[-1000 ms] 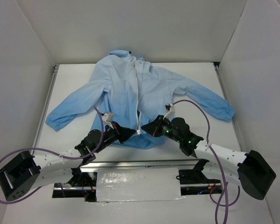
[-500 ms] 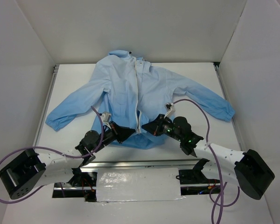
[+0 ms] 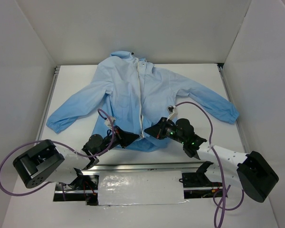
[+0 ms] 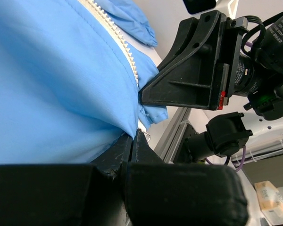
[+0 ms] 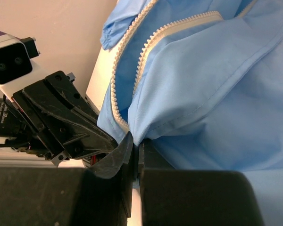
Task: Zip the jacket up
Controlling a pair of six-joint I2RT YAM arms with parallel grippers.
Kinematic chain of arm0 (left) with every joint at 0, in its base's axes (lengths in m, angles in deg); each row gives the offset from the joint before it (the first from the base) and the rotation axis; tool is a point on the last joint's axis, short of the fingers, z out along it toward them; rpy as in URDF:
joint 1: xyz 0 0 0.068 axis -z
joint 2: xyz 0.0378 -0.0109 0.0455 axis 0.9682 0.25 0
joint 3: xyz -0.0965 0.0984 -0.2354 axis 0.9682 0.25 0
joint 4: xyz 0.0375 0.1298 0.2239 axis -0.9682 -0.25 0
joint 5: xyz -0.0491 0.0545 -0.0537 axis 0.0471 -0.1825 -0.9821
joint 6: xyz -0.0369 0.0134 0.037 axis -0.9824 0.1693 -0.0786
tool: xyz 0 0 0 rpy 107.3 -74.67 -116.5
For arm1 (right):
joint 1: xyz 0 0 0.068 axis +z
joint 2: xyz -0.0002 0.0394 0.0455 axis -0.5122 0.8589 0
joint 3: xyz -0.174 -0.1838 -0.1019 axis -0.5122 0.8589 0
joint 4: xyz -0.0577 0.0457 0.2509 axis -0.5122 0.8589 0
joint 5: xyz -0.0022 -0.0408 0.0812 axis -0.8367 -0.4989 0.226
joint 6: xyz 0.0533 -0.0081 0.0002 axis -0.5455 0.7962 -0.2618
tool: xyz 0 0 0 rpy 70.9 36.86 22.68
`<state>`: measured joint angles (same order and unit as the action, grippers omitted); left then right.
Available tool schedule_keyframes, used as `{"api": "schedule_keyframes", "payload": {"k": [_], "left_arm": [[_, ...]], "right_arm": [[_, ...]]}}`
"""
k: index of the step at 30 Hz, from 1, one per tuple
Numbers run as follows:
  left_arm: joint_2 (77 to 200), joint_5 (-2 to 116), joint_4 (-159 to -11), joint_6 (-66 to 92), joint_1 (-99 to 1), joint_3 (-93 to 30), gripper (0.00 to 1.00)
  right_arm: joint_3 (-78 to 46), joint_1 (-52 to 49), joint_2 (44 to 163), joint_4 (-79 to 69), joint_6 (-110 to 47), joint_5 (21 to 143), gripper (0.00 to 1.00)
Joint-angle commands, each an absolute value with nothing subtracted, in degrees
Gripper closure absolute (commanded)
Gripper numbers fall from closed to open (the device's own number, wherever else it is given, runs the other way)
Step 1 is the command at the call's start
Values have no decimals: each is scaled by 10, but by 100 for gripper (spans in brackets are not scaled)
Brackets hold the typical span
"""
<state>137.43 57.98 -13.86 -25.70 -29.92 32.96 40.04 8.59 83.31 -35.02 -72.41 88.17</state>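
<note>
The light-blue jacket [image 3: 133, 95] lies flat on the white table, front up, with its whitish zipper [image 3: 142, 102] running down the centre and open at the bottom hem. My left gripper [image 3: 132, 137] is shut on the left front's bottom hem, beside the zipper teeth [image 4: 119, 41]; the pinch shows in the left wrist view [image 4: 132, 135]. My right gripper [image 3: 150, 130] is shut on the right front's bottom corner [image 5: 135, 140], next to its zipper teeth [image 5: 146, 52]. The two grippers face each other, a few centimetres apart, at the hem.
White walls enclose the table on three sides. A metal rail [image 3: 142, 166] and a foil-taped strip [image 3: 140, 187] run along the near edge. Purple cables [image 3: 199, 107] loop from each wrist. The jacket's sleeves spread to the left [image 3: 61, 118] and right [image 3: 223, 111].
The left arm's rear links have swung right and toward the jacket while its gripper stays at the hem. The right gripper has barely moved. The hem between them is slightly bunched.
</note>
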Motion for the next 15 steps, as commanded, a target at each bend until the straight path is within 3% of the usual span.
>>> {"api": "schedule_keyframes", "payload": {"k": [1,3,8,12,15], "left_arm": [[1394,523,17,-271,-294,350,100],[1397,523,7,-270,-294,342,100],[1403,524,4,-269,-294,340,100],[1402,523,-11,-266,-294,337,100],[1417,522,9,-271,-294,342,100]], "right_arm": [[384,78,821,-379,-725,814,98],[381,78,820,-369,-723,811,98],[364,78,807,-330,-711,799,84],[359,78,819,-319,-708,798,83],[355,77,840,-317,-715,806,75]]}}
